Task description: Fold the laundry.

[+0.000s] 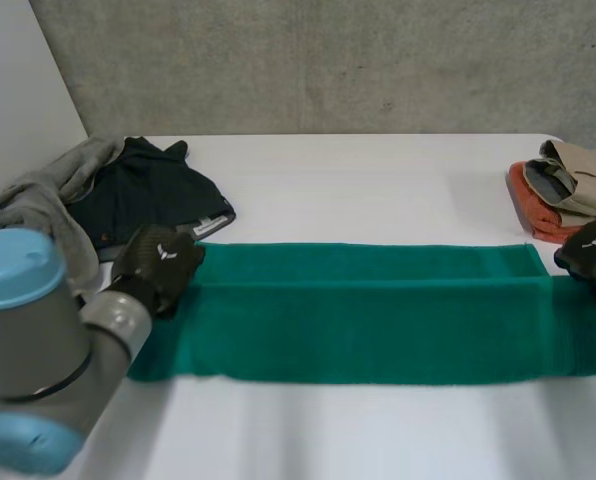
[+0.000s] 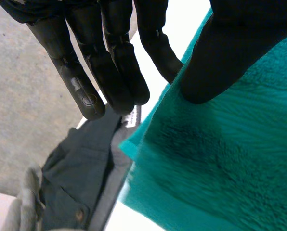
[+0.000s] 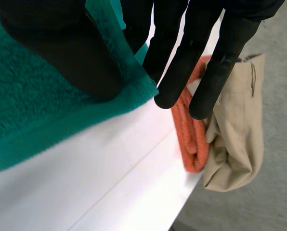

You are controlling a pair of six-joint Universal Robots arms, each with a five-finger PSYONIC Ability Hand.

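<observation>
A green towel (image 1: 378, 315) lies in a long band across the white table (image 1: 378, 430), its near edge lifted in both hands and being carried over the flat far strip. My left hand (image 1: 158, 262) holds up the towel's near left corner. In the left wrist view its thumb (image 2: 220, 57) presses on top of the towel (image 2: 220, 159), with the nearest finger (image 2: 158, 48) at the cloth's edge, pinching it. My right hand (image 1: 590, 248) holds up the near right corner. There the thumb (image 3: 71, 53) lies on the towel (image 3: 32, 110) and a finger behind the edge pinches it, while the other fingers (image 3: 182, 62) reach straight past it.
A dark garment (image 1: 148, 195) and a grey one (image 1: 48, 195) are heaped at the back left, close to my left hand. An orange cloth (image 1: 533, 205) with a beige garment (image 1: 583, 175) on it sits at the table's right edge, beside my right hand.
</observation>
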